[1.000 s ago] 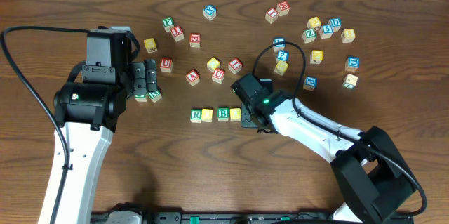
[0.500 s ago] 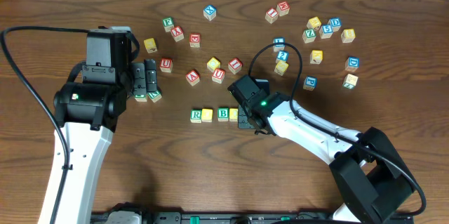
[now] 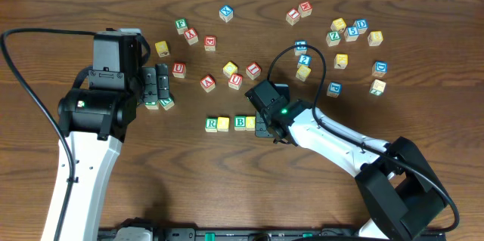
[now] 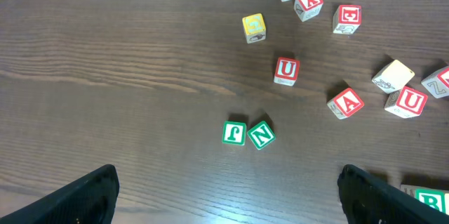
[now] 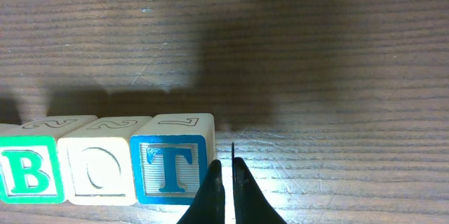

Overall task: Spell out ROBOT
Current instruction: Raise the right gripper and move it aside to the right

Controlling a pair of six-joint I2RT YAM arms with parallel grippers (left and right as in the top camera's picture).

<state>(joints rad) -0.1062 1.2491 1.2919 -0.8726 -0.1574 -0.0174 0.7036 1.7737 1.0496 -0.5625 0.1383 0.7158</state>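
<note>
T cube [image 5: 170,168] touching O cube [image 5: 98,171]; right fingers [image 5: 212,194], closed, shifted left.

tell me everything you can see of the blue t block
The T block is a small pale wooden cube. Its facing side has a blue frame and a blue T, upright in the right wrist view. The top face carries an outlined mark I cannot read. It sits flat on the dark wooden table at the end of a row, its left side flush against the O block. The shut right gripper stands at its right edge, seemingly touching it.
</note>
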